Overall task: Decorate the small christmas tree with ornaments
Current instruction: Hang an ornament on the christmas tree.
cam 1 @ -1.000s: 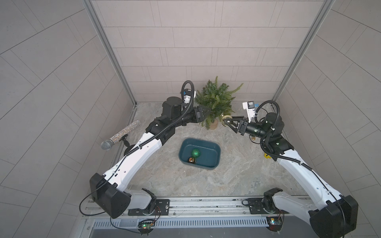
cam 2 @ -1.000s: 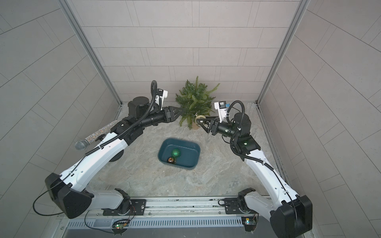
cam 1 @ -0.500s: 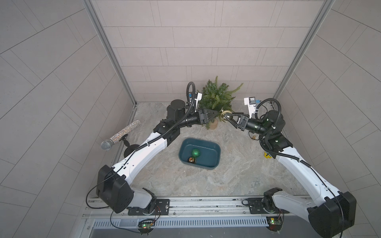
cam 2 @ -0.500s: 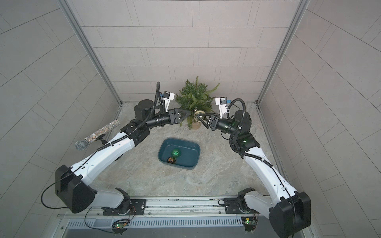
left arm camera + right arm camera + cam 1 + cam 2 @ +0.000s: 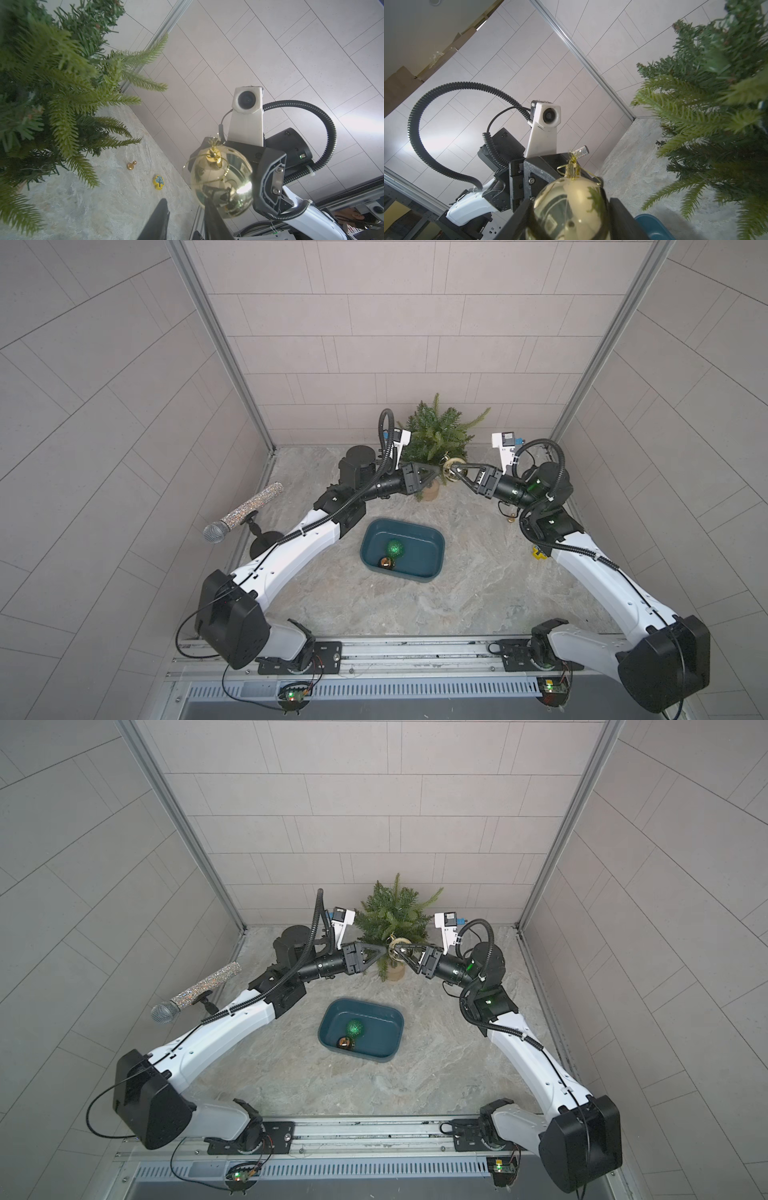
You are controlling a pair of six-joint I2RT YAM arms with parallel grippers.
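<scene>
The small christmas tree (image 5: 436, 435) (image 5: 392, 915) stands on its tan base at the back wall. My right gripper (image 5: 452, 470) (image 5: 570, 201) is shut on the pale gold ornament (image 5: 451, 467) (image 5: 222, 182) (image 5: 571, 207), holding it just in front of the lower branches, cap and gold thread loop up. My left gripper (image 5: 436, 473) (image 5: 186, 200) points at this ball from the other side, tips right beside it. Its jaws stand narrowly open and hold nothing. The glittery green ornament (image 5: 394, 548) and the copper-orange ornament (image 5: 385, 562) lie in the teal bin (image 5: 403, 522).
A glittery microphone (image 5: 245, 512) on a stand leans at the left wall. A tiny gold bell piece (image 5: 131, 165) and a yellow tree token (image 5: 159, 181) lie on the floor to the right of the tree. Tiled walls close in behind the tree.
The left arm has reached in front of the tree until its tips meet the gold ball, and its jaws have narrowed. The right gripper has carried the ball slightly left toward the tree.
</scene>
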